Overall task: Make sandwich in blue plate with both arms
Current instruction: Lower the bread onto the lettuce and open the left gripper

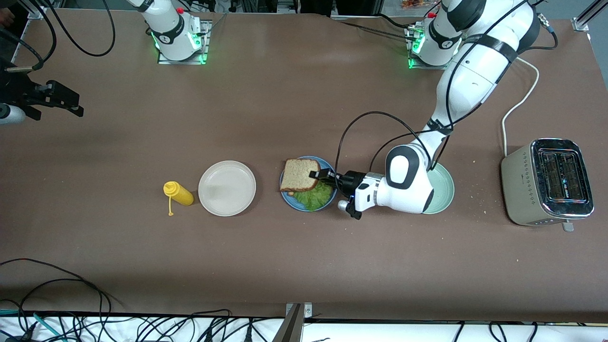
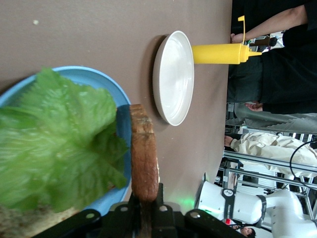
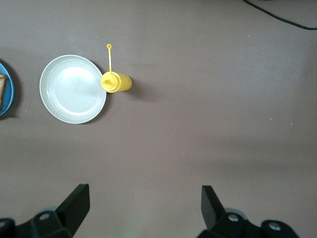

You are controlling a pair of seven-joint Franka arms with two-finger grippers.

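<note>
The left gripper (image 1: 317,175) is over the blue plate (image 1: 288,200) and it is pinching a slice of bread (image 1: 299,174) by one edge. The bread is tilted up, so one side hangs in the air over the plate. In the left wrist view the black fingers (image 2: 130,216) squeeze the crust of the bread (image 2: 144,158) from both sides. A big green lettuce leaf (image 1: 314,195) lies on the plate under the bread, and it covers the part of the plate nearest the front camera. Under the leaf (image 2: 54,148) a bit of another brown slice (image 2: 29,218) peeks out.

In the front view, the blue plate sits near the middle of the table. At its 9 o'clock is a white plate (image 1: 227,188), near but not touching. A yellow sauce bottle (image 1: 178,193) stands upright just beside the white plate, at the white plate's 9 o'clock, with its little cap (image 1: 170,213) hanging on a strap. At 3 o'clock from the blue plate is a pale green plate (image 1: 443,188), partly hidden by the left arm (image 1: 408,183). A toaster (image 1: 546,182) stands toward the left arm's end of the table.

The right gripper (image 3: 143,203) waits up high over bare table at the right arm's end, and its two fingers are spread wide apart with nothing between them
</note>
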